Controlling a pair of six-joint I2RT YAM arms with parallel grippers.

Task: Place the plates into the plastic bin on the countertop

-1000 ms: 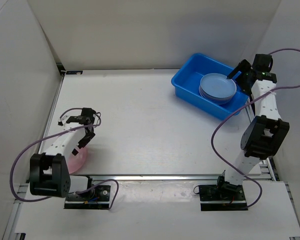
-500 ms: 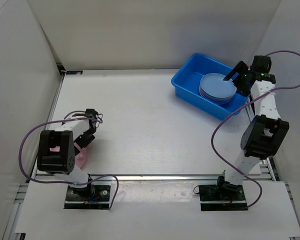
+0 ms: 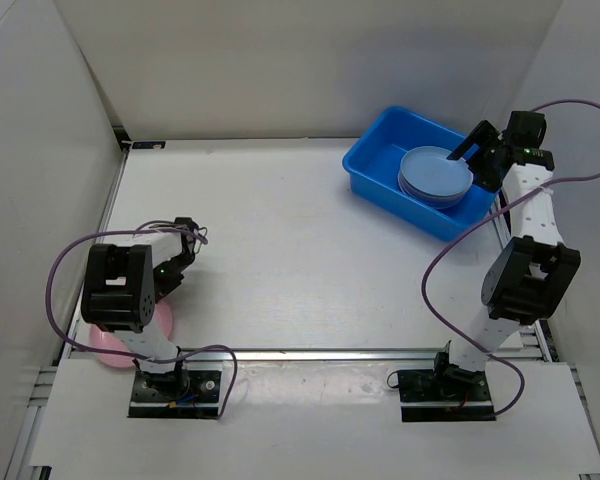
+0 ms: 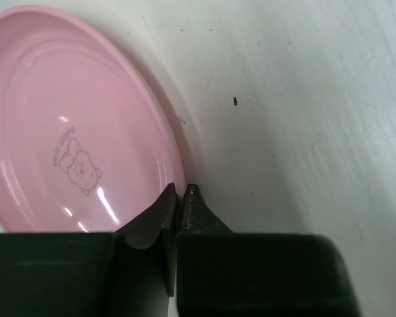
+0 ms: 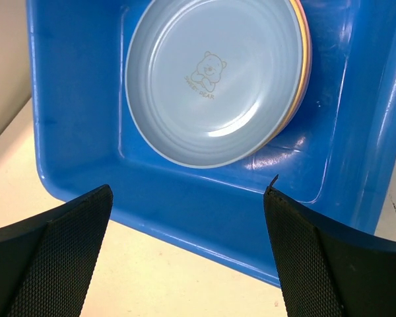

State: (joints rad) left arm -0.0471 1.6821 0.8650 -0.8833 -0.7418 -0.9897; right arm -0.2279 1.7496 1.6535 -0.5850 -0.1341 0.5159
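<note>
Pink plastic was all you had left to move: your left gripper (image 4: 179,193) was pinched shut on the rim of the pink plate (image 4: 72,132) at the desk's (image 3: 280,250) lower left, while your right gripper (image 5: 188,190) hung wide open and empty over the blue bin (image 5: 72,119) at upper right, its stacked plates (image 5: 211,79) already inside.

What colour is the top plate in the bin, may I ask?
The top plate is light blue; right wrist view shows it best.

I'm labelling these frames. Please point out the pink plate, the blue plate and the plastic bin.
pink plate (image 4: 79,119): left wrist view, on its well above the bear print.
blue plate (image 5: 214,86): right wrist view, centre of its well.
plastic bin (image 5: 72,99): right wrist view, on its bare left inner wall.
</note>
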